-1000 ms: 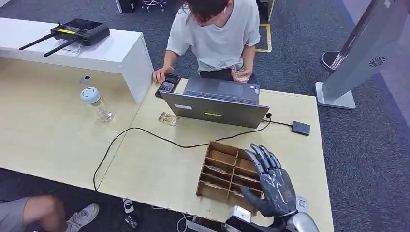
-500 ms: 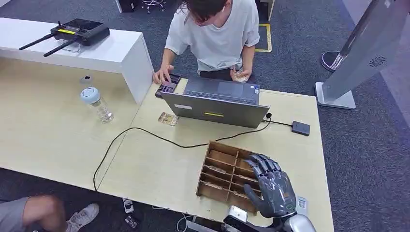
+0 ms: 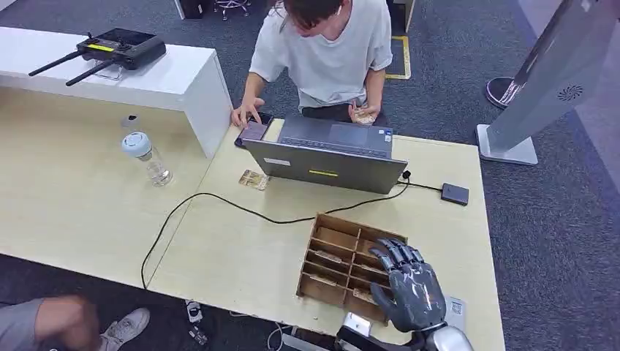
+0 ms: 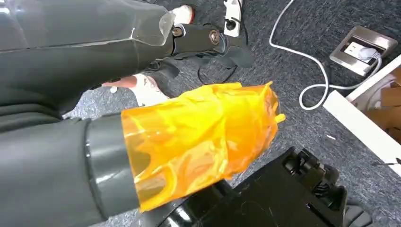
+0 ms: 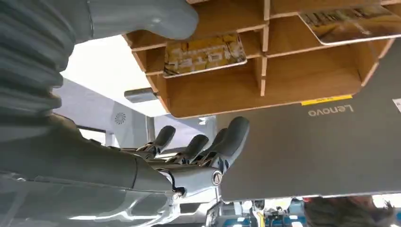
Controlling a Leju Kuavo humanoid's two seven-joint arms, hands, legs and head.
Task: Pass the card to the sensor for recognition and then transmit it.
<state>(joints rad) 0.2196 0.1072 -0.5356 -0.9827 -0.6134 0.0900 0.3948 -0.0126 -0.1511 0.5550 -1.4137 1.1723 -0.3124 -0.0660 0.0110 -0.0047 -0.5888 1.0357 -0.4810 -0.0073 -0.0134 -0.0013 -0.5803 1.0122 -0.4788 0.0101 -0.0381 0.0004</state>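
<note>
A wooden slotted tray (image 3: 329, 224) lies on the near right part of the table, with cards (image 3: 327, 257) lying in several slots. My right hand (image 3: 411, 286) hovers over the tray's near right corner, fingers spread and slightly curled, holding nothing. In the right wrist view the fingers (image 5: 198, 146) hang apart from a yellow-printed card (image 5: 203, 54) in its slot, with the thumb (image 5: 156, 16) beside the tray. A small black sensor box (image 3: 454, 194) sits on the table past the tray, joined to a cable. My left hand (image 4: 203, 137) is wrapped in orange film above the carpet, its fingers hidden.
A grey laptop (image 3: 329, 157) stands behind the tray, and a person (image 3: 322, 44) sits at it touching a phone (image 3: 252, 130). One loose card (image 3: 254, 179), a black cable (image 3: 219, 201) and a bottle (image 3: 148, 157) lie to the left. A white shelf (image 3: 168, 80) bears a black controller.
My right hand has sunk lower over the tray, its fingers curling in somewhat. The person's hand has shifted on the phone.
</note>
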